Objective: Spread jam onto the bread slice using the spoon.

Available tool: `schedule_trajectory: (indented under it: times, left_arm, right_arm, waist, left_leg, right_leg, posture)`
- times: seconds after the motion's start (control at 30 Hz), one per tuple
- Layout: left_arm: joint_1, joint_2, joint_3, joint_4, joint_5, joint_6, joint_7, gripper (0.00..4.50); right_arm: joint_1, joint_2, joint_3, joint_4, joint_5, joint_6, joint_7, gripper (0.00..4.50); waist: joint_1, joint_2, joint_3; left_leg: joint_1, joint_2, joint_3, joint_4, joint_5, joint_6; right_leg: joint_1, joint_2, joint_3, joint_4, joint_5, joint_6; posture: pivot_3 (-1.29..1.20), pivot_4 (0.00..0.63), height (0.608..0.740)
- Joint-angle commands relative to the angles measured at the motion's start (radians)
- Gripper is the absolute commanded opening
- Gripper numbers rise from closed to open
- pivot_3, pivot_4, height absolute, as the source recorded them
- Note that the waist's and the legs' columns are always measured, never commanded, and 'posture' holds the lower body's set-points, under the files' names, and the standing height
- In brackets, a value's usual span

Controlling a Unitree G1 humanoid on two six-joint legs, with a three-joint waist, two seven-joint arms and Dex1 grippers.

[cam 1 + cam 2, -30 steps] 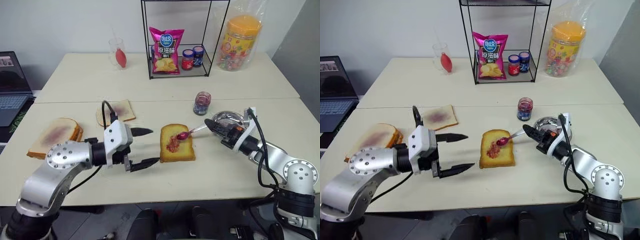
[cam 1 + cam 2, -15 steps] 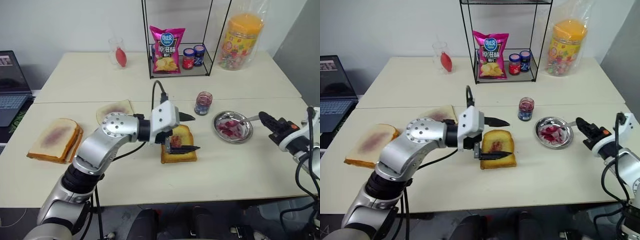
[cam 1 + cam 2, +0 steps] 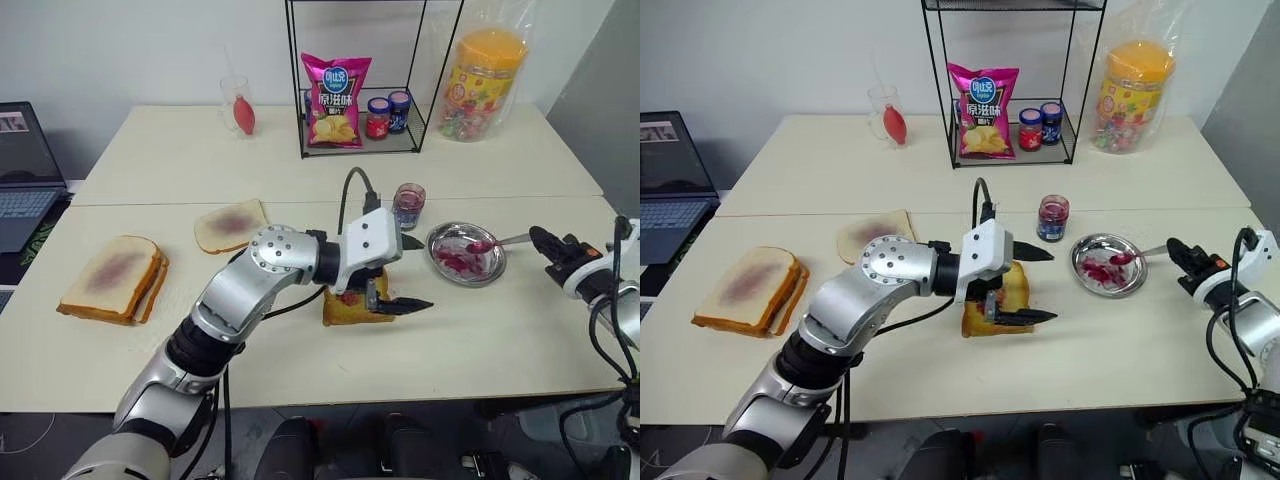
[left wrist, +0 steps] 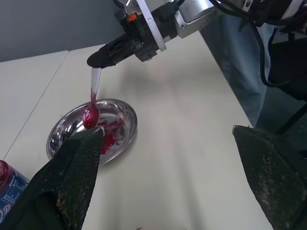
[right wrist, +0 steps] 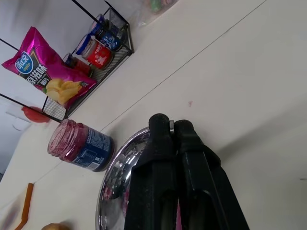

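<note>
Pinching the spoon point(image 3: 497, 241) nearly level — bowl leftward over the dish point(image 3: 466, 254) — the right pincer point(image 3: 537, 234) stays clenched.

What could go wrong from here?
The spoon, pinched at its handle tip by the shut right gripper over the metal dish, carries jam and might drip on the table. The open left gripper hovers high above the bread slice and could knock it or the nearby jam jar.

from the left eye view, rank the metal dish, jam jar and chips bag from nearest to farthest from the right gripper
1. Metal dish, just left of the right gripper.
2. Jam jar, beyond the dish, further left.
3. Chips bag, in the wire rack at the back.
</note>
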Motion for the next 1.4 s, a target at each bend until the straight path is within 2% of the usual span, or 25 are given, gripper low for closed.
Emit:
schedule_trajectory:
  times: [0.03, 0.33, 0.73, 1.03, 1.2, 1.4]
  left_arm:
    - [-0.029, -0.028, 0.003, -0.011, 0.010, -0.001, 0.015, 4.50]
    - [-0.031, -0.054, -0.004, 0.009, 0.026, -0.013, 0.013, 4.50]
    - [-0.037, -0.077, -0.003, 0.026, 0.037, -0.031, 0.007, 4.50]
    - [-0.030, -0.083, -0.007, 0.028, 0.044, -0.045, 0.010, 4.50]
    - [-0.029, -0.087, -0.007, 0.029, 0.048, -0.049, 0.010, 4.50]
    - [-0.027, -0.089, -0.008, 0.031, 0.057, -0.056, 0.009, 4.50]
  right_arm:
    - [-0.035, -0.015, -0.007, 0.044, -0.048, -0.009, 0.043, 0.03]
    - [-0.046, -0.023, 0.009, 0.072, -0.116, 0.013, 0.093, 0.03]
    - [-0.061, -0.046, 0.050, 0.011, -0.260, -0.019, 0.166, 2.63]
    - [0.024, -0.144, 0.243, -0.119, -0.551, -0.199, 0.312, 4.48]
    - [0.036, -0.148, 0.261, -0.118, -0.616, -0.233, 0.346, 4.48]
    - [0.073, -0.178, 0.324, -0.121, -0.774, -0.367, 0.391, 4.48]
  waist:
    - [0.001, 0.000, 0.000]
    - [0.001, 0.000, 0.000]
    - [0.000, 0.000, 0.000]
    - [0.002, 0.000, 0.000]
    - [0.001, 0.000, 0.000]
    - [0.001, 0.000, 0.000]
  left_leg:
    - [0.000, 0.000, 0.000, 0.000, 0.000, 0.000]
    - [0.001, 0.000, 0.001, 0.000, 0.000, 0.000]
    - [0.001, -0.001, 0.001, 0.000, 0.000, 0.000]
    - [0.001, -0.001, 0.001, 0.001, 0.000, 0.000]
    - [0.001, -0.001, 0.001, 0.001, 0.000, 0.000]
    - [0.001, -0.001, 0.001, 0.002, 0.000, 0.000]
  right_leg:
    - [0.000, 0.000, 0.000, 0.000, 0.000, 0.000]
    - [0.000, 0.000, 0.000, 0.001, 0.001, -0.001]
    - [0.000, -0.001, 0.000, 0.001, 0.001, -0.002]
    - [0.000, 0.000, -0.001, 0.001, 0.000, -0.001]
    - [0.000, -0.001, -0.001, 0.001, 0.001, -0.001]
    - [0.000, -0.001, -0.001, 0.002, 0.001, -0.001]
  posture:
    - [0.00, 0.150, 0.740]
    - [0.00, 0.150, 0.740]
    - [0.00, 0.150, 0.740]
    - [0.00, 0.150, 0.740]
    - [0.00, 0.150, 0.740]
    - [0.00, 0.150, 0.740]
